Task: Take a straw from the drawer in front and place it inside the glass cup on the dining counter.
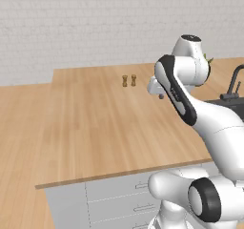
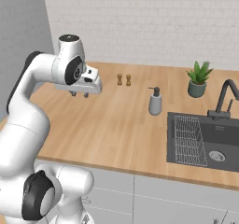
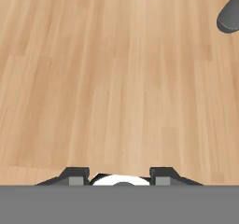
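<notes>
Hand point(image 2: 80, 94) over dining counter point(image 2: 116, 125), fingers apart, nothing held; two shakers point(image 2: 123, 80), one pump bottle point(image 2: 155, 101), one plant point(image 2: 198, 80).

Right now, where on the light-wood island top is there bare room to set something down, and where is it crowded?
The broad light-wood island top is bare between its front edge, the two small brown shakers and the grey pump bottle. It is crowded on the side with the dark inset sink, black faucet and potted green plant.

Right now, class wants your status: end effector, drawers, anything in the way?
End effector empty above light-wood dining counter. Light-grey drawers shut. Grey pump bottle stands nearby.
</notes>
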You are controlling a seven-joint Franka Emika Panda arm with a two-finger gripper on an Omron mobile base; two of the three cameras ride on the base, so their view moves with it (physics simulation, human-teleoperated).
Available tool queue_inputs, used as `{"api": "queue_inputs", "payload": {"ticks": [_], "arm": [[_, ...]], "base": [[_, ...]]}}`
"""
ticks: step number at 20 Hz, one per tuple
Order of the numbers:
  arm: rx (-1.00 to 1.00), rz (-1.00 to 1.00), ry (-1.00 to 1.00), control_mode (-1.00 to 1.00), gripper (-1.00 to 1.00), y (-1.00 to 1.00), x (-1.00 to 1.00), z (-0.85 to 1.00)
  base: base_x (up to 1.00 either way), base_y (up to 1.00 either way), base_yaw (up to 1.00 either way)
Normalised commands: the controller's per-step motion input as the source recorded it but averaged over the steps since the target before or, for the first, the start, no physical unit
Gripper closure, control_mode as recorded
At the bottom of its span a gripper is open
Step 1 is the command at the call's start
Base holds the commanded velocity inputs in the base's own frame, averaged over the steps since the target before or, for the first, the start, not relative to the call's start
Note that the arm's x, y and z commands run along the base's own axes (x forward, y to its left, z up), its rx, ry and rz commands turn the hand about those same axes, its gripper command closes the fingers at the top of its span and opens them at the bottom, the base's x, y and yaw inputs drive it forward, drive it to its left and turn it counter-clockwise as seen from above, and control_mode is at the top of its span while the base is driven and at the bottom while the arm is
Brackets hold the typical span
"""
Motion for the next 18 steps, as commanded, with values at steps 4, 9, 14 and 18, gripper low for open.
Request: {"api": "queue_inputs", "payload": {"ticks": [4, 9, 14, 18], "arm": [[-0.01, 0.00, 0.00, -1.00, -1.00, 0.00, -0.29, -0.04], [-0.03, 0.01, 0.00, -1.00, -1.00, 0.00, -0.75, -0.24], [-0.06, 0.00, 0.03, -1.00, -1.00, 0.00, -0.53, -0.40], [-0.02, 0.00, 0.00, -1.00, -1.00, 0.00, -0.51, -0.43]], "base": [[0.00, 0.00, 0.00], [0.00, 0.00, 0.00], [0.00, 0.00, 0.00], [0.00, 0.00, 0.00]]}}
